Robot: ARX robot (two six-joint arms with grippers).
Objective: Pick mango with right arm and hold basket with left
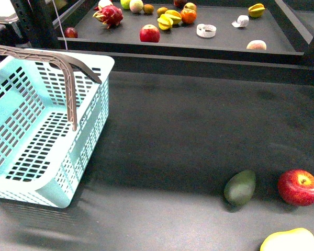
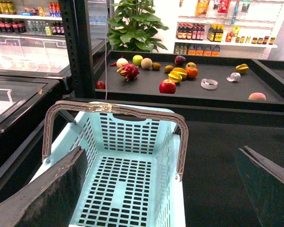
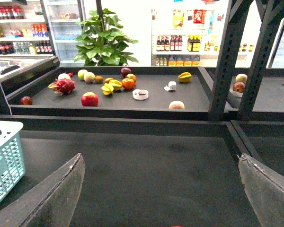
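Observation:
The yellow mango [image 1: 289, 240] lies on the dark table at the near right corner, cut off by the picture's edge. The turquoise basket [image 1: 89, 130] stands at the left, empty, with its grey-brown handle [image 1: 68, 73] up. Neither arm shows in the front view. My left gripper [image 2: 161, 189] hangs open over the basket [image 2: 128, 137], one finger [image 2: 47, 198] above its inside and the other finger [image 2: 270, 189] beyond its right wall. My right gripper [image 3: 161, 189] is open above bare table, with the basket's corner [image 3: 4, 156] to one side. The mango is out of both wrist views.
A dark green fruit [image 1: 240, 187] and a red apple [image 1: 299, 186] lie just behind the mango. The raised back shelf [image 1: 225, 44] holds a dragon fruit [image 1: 109, 14], an apple [image 1: 149, 33], starfruits [image 1: 170, 20] and a white ring [image 1: 205, 30]. Black rack posts [image 3: 225, 61] stand at the right.

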